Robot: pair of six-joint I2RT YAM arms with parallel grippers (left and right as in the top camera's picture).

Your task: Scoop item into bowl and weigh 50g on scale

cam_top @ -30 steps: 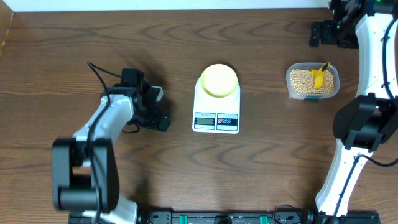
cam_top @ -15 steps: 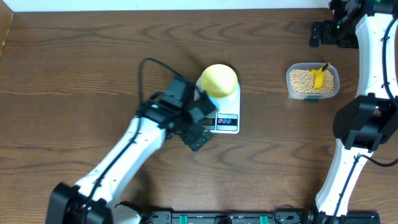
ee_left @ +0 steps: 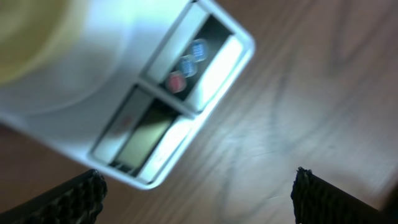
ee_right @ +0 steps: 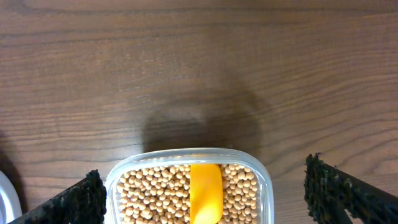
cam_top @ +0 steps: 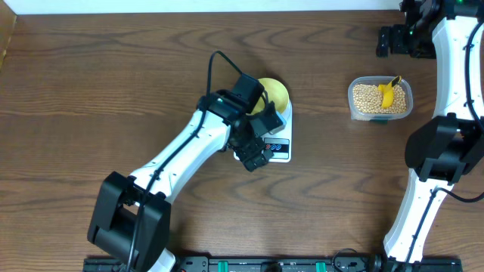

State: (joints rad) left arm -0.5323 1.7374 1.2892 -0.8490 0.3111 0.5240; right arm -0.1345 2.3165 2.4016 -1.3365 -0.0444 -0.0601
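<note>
Tan beans [ee_right: 149, 190] are lying in the tub [ee_right: 186, 152] around the scoop [cam_top: 387, 94]; the bowl [cam_top: 276, 92] is sitting on the scale [ee_left: 93, 74]. Left gripper [ee_left: 199, 193], spread and empty, is hovering at the scale's buttons [ee_left: 186, 65], likely to zero it. Right gripper [ee_right: 202, 193] is hanging spread above the tub.

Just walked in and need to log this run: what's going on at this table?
Nothing is held yet. The left gripper hovers open over the flat white digital scale, near its display and buttons. The small pale-yellow bowl sits on that scale, with no beans showing in its visible part. The right gripper hangs open above the clear plastic tub of tan beans, where the bright yellow scoop lies.
</note>
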